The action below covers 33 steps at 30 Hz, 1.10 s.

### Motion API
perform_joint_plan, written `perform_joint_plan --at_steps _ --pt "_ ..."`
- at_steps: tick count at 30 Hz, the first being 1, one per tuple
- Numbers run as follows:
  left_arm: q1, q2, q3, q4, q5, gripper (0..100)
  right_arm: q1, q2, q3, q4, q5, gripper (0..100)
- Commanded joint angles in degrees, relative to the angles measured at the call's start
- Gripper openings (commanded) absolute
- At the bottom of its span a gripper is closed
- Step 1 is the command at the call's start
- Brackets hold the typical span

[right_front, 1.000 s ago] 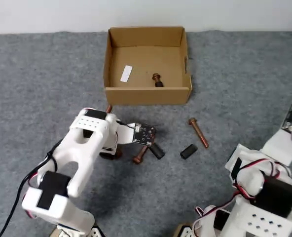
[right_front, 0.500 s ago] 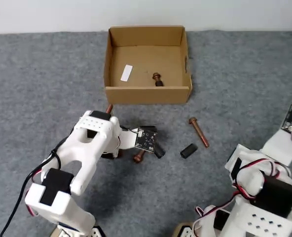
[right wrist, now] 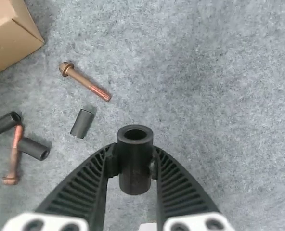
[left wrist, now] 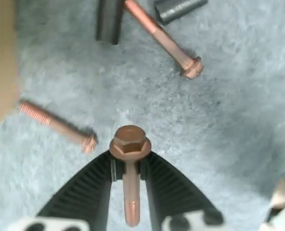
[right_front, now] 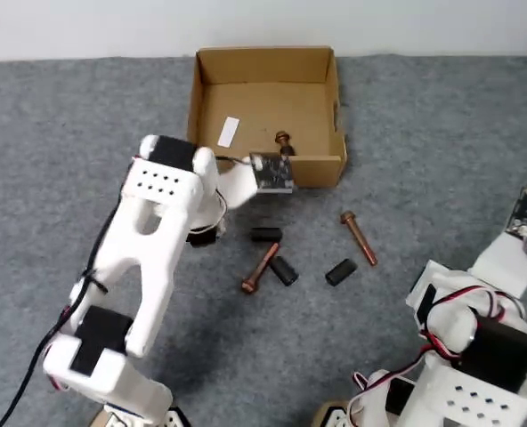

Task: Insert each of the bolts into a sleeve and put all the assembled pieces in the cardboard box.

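Observation:
My left gripper (left wrist: 129,156) is shut on a copper bolt (left wrist: 130,147), held head outward above the carpet. Below it lie another bolt (left wrist: 162,39), a third bolt (left wrist: 56,125) by the cardboard box (left wrist: 0,62), and two black sleeves (left wrist: 109,19) (left wrist: 178,7). My right gripper (right wrist: 134,154) is shut on a black sleeve (right wrist: 134,161), its bore facing the camera. In the high view the left arm (right_front: 161,222) stands in front of the box (right_front: 265,173), which holds one assembled piece (right_front: 284,142). Loose bolts (right_front: 260,267) (right_front: 359,237) and sleeves (right_front: 265,235) (right_front: 284,270) (right_front: 340,272) lie between the arms.
A white label (right_front: 229,132) lies on the box floor. Grey carpet (right_front: 441,133) covers the table, with open room to the left and right of the box. The right arm (right_front: 477,347) sits at the near right corner.
The left arm has risen and swung toward the box front. The sleeve and bolt that it covered on the carpet now show. The right arm has not moved.

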Motion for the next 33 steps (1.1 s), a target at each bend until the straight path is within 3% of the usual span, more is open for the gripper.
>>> perform_joint_plan --at_steps 1,9,11,14,22,26,33 --pt "0.4 -12.1 -2.0 2.2 10.7 0 0.4 -0.7 -1.6 2.2 4.7 0.9" --pt "2.0 -36.7 4.9 2.0 33.7 1 -0.4 -0.7 -1.4 2.2 5.4 0.9" --pt "2.0 -40.6 6.6 2.1 36.0 1 -2.6 -0.7 -1.4 2.2 5.0 0.9" --pt "2.2 -47.3 8.9 1.0 38.0 1 -7.7 -0.7 -1.3 2.1 3.3 0.9" --pt "2.3 -67.6 27.2 -13.5 60.0 0 -26.7 -0.9 4.5 -8.6 -9.2 0.9" --pt "2.4 -79.3 38.3 -20.3 61.4 0 -30.9 -4.6 4.8 -11.9 -10.2 0.9" --pt "2.0 -101.2 56.0 -28.7 61.0 0 -31.3 -15.7 15.9 -15.0 -10.1 0.9"
